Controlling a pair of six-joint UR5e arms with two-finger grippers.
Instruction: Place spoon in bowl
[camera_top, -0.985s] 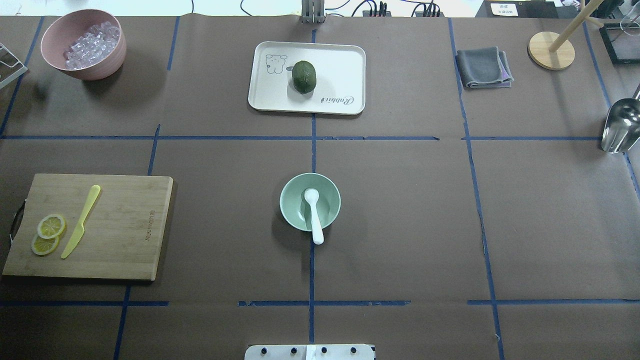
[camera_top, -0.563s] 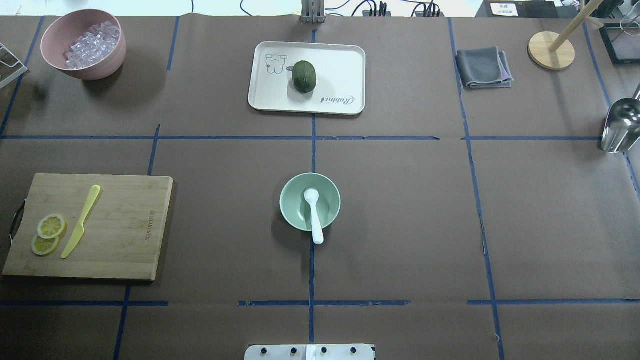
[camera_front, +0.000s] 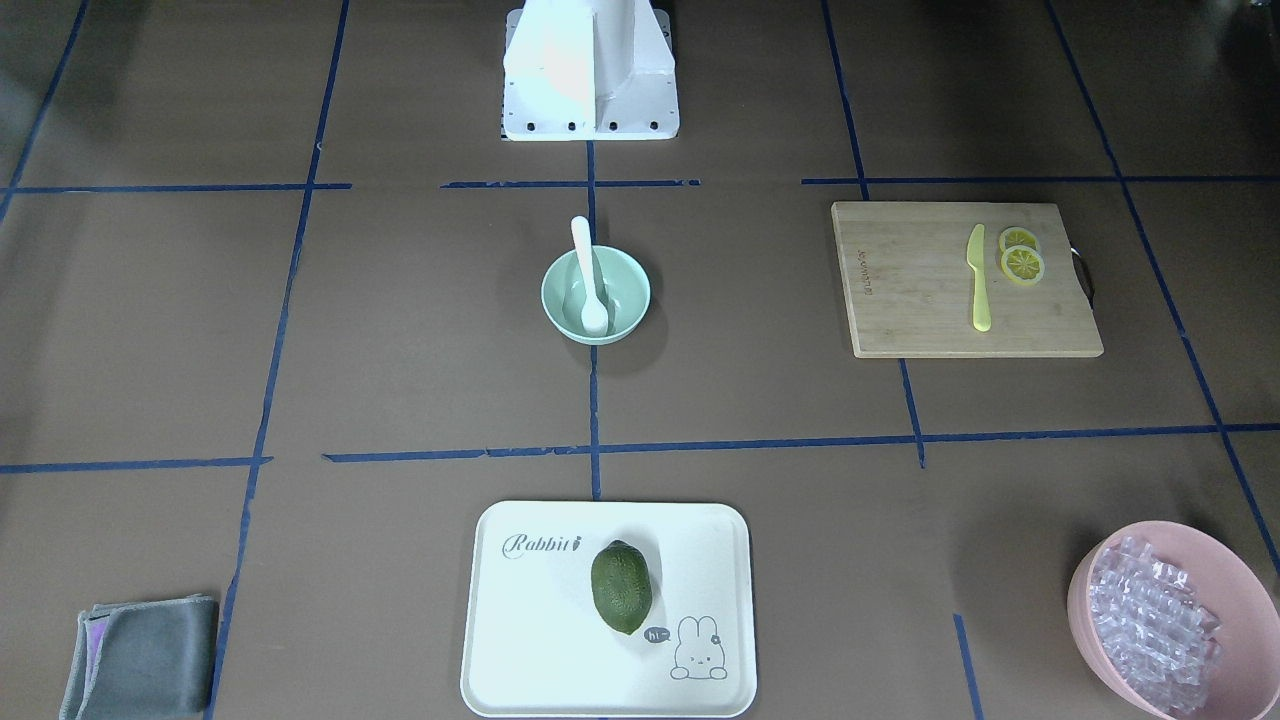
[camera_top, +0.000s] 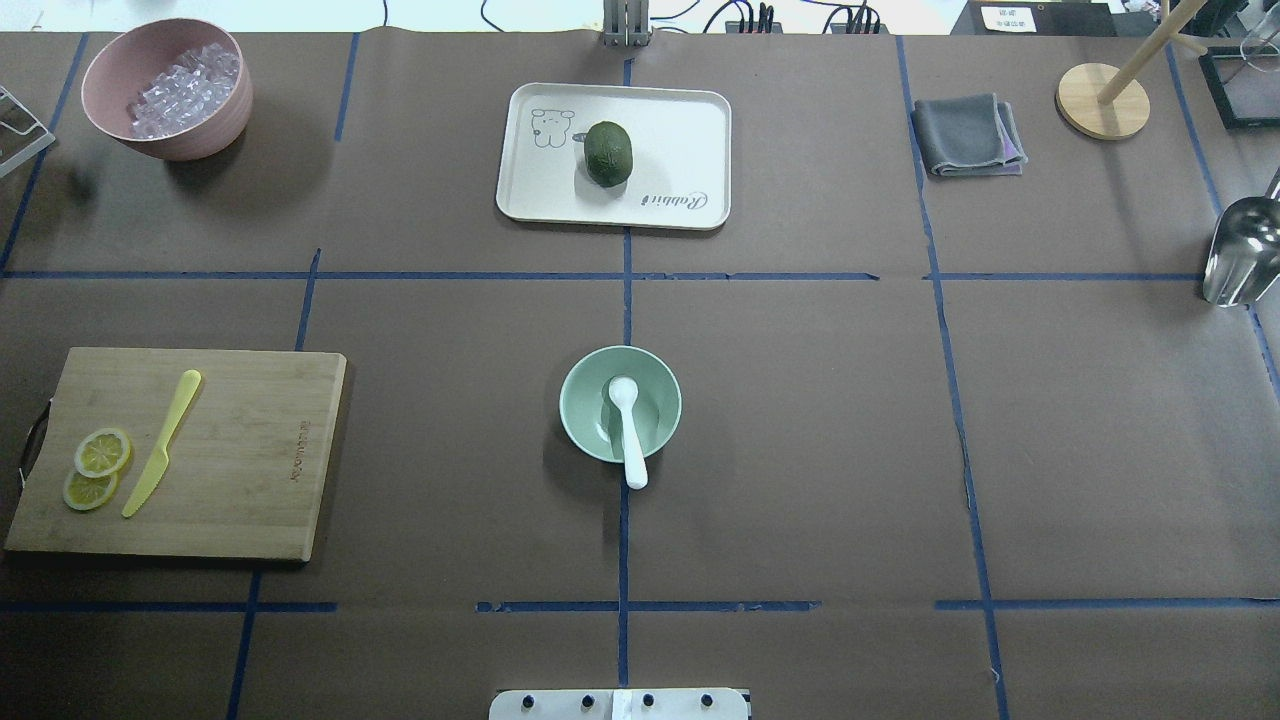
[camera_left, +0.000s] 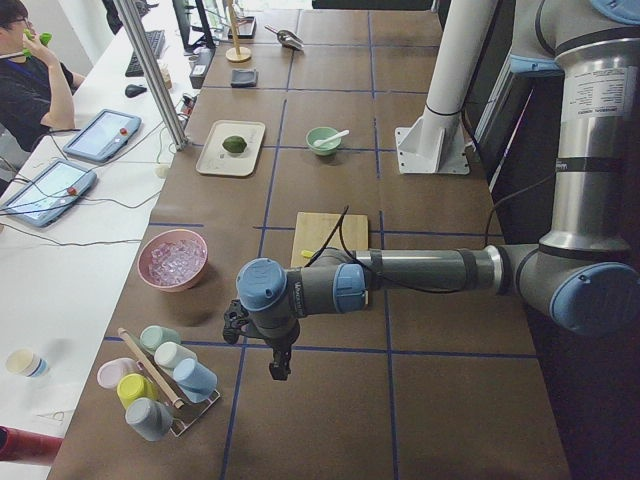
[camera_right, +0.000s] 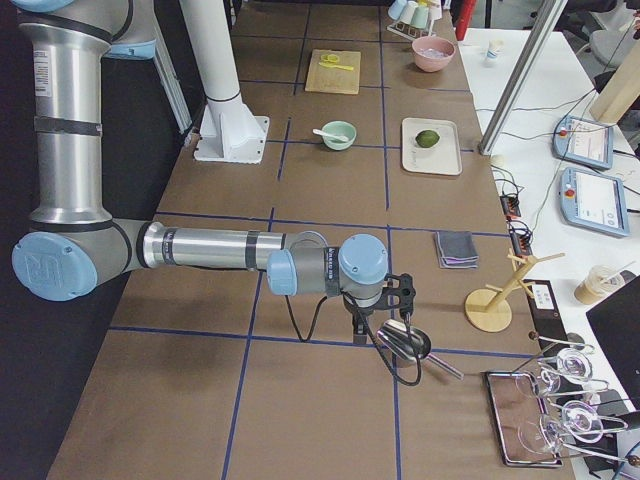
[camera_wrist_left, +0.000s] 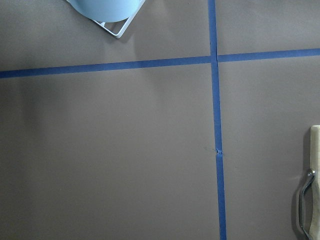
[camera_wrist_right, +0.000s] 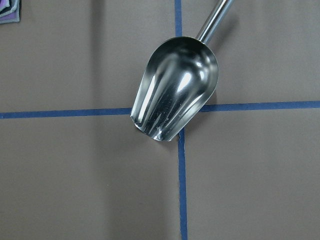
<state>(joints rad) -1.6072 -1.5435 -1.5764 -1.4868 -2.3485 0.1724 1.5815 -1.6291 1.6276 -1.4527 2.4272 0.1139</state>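
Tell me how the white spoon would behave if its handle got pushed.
The spoon looks like thin plastic, so probably light and stiff. Its handle overhangs the bowl rim, so a push likely pivots or flips it out.

spoon (camera_top: 628, 430): white plastic, smooth, faint sheen
bowl (camera_top: 580, 425): mint-green, smooth, soft gloss
table cover (camera_top: 800, 450): brown paper, matt
grid lines (camera_top: 623, 540): blue tape, edges ragged in places
cutting board (camera_top: 230, 450): pale wood, visible grain, matt
knife (camera_top: 160, 445): yellow plastic, smooth
scoop (camera_wrist_right: 175, 95): polished metal, mirror-bright
cloth (camera_top: 965, 135): grey fabric, matt
tray (camera_top: 680, 130): off-white, smooth, low sheen
pink bowl (camera_top: 215, 125): matt
cubes (camera_top: 185, 85): clear, glassy
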